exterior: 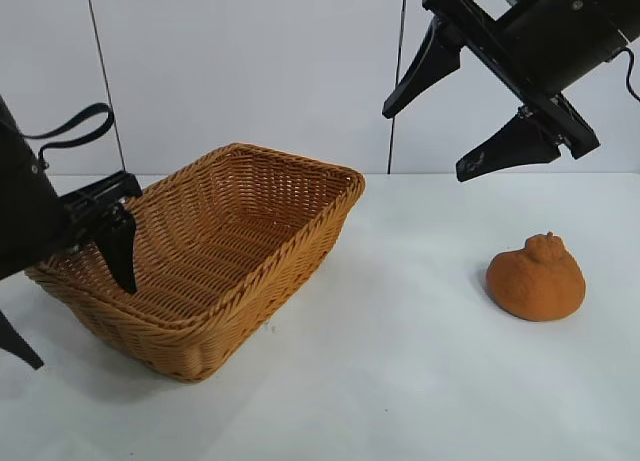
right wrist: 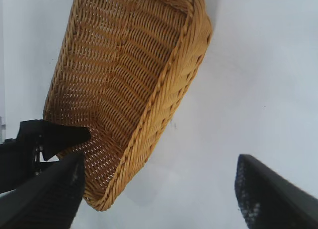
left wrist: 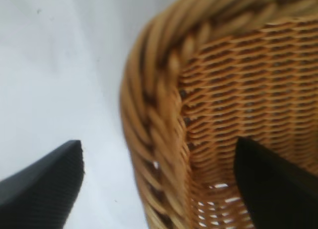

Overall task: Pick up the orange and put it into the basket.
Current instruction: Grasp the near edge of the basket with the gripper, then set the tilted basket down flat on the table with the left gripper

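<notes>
The orange [exterior: 536, 278], lumpy with a knob on top, lies on the white table at the right, apart from both grippers. The wicker basket [exterior: 290, 243] stands at the left centre; it also shows in the right wrist view [right wrist: 164, 85]. My right gripper [exterior: 432, 139] hangs open and empty high above the table, up and to the left of the orange. In its wrist view [right wrist: 158, 179] the orange is out of view. My left gripper [exterior: 80, 326] is open and straddles the basket's left rim [left wrist: 154, 124], one finger inside the basket, one outside.
The white tabletop [exterior: 400, 381] runs between the basket and the orange. A white panelled wall [exterior: 250, 61] stands behind the table. My left gripper's finger [right wrist: 54, 135] shows in the right wrist view at the basket's lower-left end.
</notes>
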